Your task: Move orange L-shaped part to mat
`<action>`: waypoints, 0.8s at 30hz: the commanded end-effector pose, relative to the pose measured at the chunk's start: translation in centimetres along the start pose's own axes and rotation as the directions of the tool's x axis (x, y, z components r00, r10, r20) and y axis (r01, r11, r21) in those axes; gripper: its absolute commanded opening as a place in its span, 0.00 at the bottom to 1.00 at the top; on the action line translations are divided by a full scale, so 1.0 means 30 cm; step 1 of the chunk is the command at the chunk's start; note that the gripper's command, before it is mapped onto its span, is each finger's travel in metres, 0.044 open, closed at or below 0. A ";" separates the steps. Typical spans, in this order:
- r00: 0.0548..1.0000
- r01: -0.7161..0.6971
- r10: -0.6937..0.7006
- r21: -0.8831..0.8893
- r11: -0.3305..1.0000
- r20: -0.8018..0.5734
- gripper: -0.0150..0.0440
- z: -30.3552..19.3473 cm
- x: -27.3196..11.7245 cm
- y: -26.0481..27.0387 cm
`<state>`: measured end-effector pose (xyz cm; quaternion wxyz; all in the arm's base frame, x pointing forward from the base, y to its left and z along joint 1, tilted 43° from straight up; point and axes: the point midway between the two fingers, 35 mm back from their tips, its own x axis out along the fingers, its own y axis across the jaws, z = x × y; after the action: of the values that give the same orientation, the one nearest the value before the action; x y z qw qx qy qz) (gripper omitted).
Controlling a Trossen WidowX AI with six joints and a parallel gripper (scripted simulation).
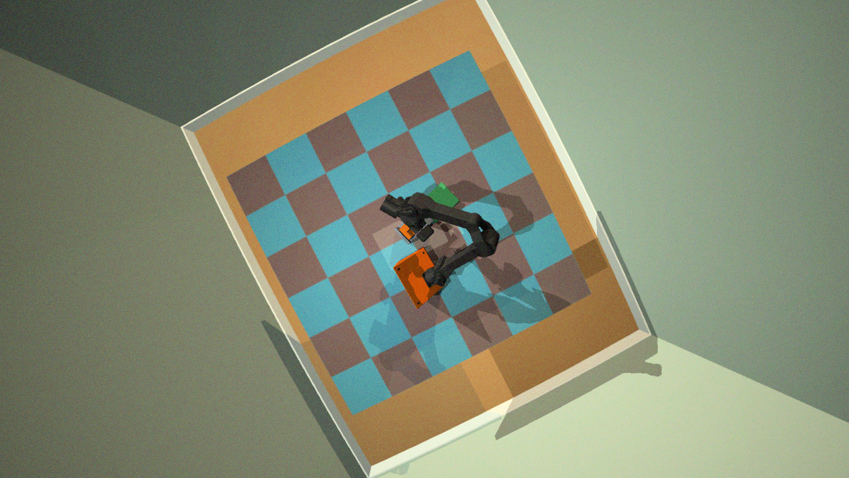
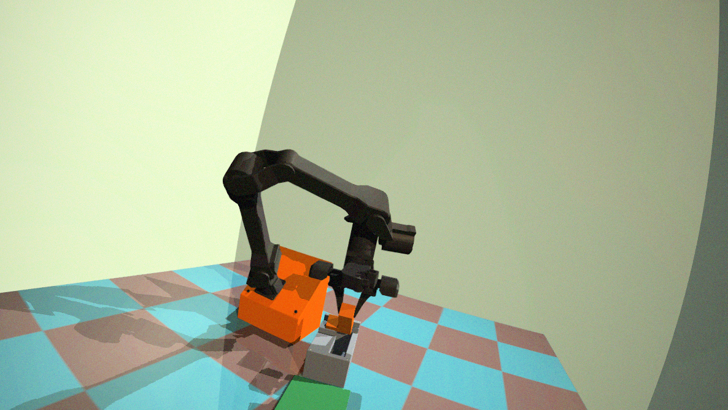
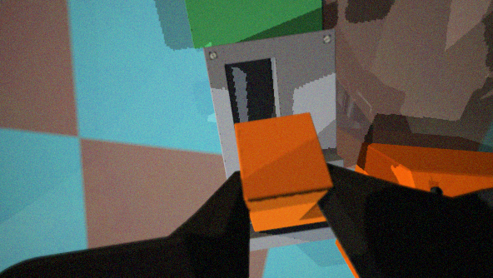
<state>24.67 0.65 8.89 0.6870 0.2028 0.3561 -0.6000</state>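
Step in hand: lifting out. The pinch is made and the orange L-shaped part [image 3: 280,160] looks raised above the tray, so by my reading the press and the grasp are done and the carry is what remains.
Next move: judged from here, raise the part until its lower end is free of the pocket, then carry it toward the top of the wrist view, level it top side up over the mat, lower it flat and release.
Hand [image 3: 287,200]: at the bottom of the wrist view, partly closed and clamped on the near end of the part, one dark finger [image 3: 226,216] on each side face. It touches nothing else that I can see.
Part: centre of the wrist view, tilted, its broad orange face toward the camera. In the exterior view it hangs between the fingers just over the tray's far end [image 2: 340,318]; whether its bottom edge is fully out of the pocket is hard to tell.
Grey tray [image 3: 306,62]: just beyond the part, its dark pocket [image 3: 251,89] open and showing no orange inside.
Green mat [image 3: 250,18]: top centre of the wrist view, butting the tray's far edge, nothing on the visible portion.
Tabletop [image 2: 433,351]: blue and brown checks around tray and mat.
Orange arm base [image 2: 282,300]: lower middle of the exterior view, near the tray.
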 end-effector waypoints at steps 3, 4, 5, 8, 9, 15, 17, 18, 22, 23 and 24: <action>1.000 -0.002 0.002 0.005 1.000 -0.006 0.25 -0.001 -0.039 0.003; 1.000 -0.002 0.002 0.005 1.000 -0.006 0.25 -0.001 -0.044 0.003; 1.000 -0.002 0.002 0.005 1.000 -0.006 0.25 -0.001 -0.049 0.003; 1.000 -0.002 0.002 0.004 1.000 -0.007 0.25 -0.001 -0.066 0.003; 1.000 -0.002 0.002 0.004 1.000 -0.007 0.25 -0.001 -0.071 0.003; 1.000 -0.002 0.002 0.004 1.000 -0.006 0.25 -0.001 -0.074 0.003; 1.000 -0.002 0.002 0.004 1.000 -0.007 0.25 0.007 -0.074 0.002; 1.000 -0.002 0.002 0.004 1.000 -0.007 0.25 0.015 -0.073 0.002; 1.000 -0.002 0.002 0.004 1.000 -0.006 0.25 0.070 -0.068 -0.003; 1.000 -0.002 0.002 0.004 1.000 -0.006 0.25 0.086 -0.067 -0.005; 1.000 -0.002 0.002 0.004 1.000 -0.006 0.25 0.105 -0.066 -0.007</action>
<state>24.82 0.84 11.12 0.6825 0.2031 0.3613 -0.6021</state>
